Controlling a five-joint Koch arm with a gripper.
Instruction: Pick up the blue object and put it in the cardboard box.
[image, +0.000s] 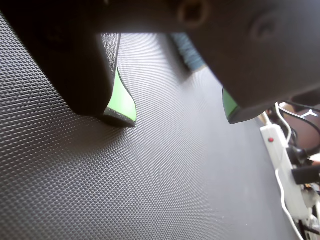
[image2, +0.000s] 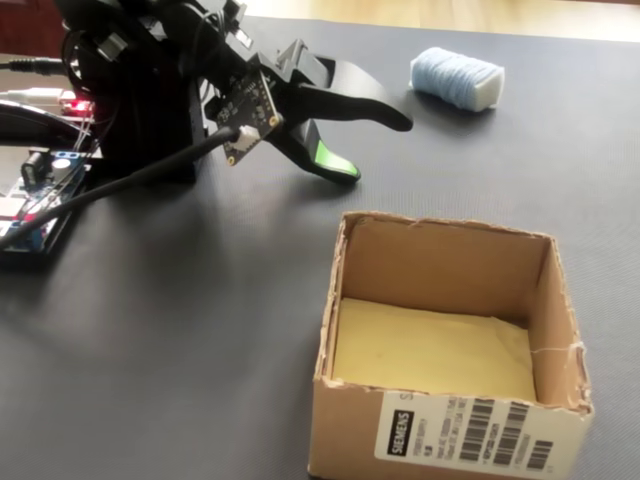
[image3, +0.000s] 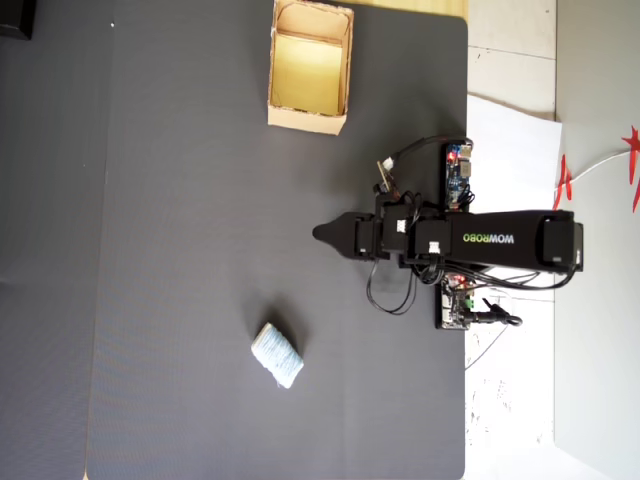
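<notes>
The blue object (image2: 457, 77) is a pale blue ribbed block lying on the black mat, far from the box. In the overhead view the blue object (image3: 277, 354) lies below and left of the arm. The wrist view shows only a strip of the blue object (image: 187, 50), the rest hidden behind the right jaw. The cardboard box (image2: 350, 430) stands open-topped with a yellowish floor and nothing inside; from overhead the cardboard box (image3: 305, 122) sits at the top. My gripper (image2: 375, 147) hovers low over the mat, open and empty, green pads apart (image: 178, 117), between box and block (image3: 325, 233).
The black textured mat (image3: 180, 250) covers most of the table. Circuit boards with lit LEDs and cables (image2: 40, 200) sit beside the arm base (image3: 457, 175). A white power strip (image: 282, 160) with cords lies off the mat's edge.
</notes>
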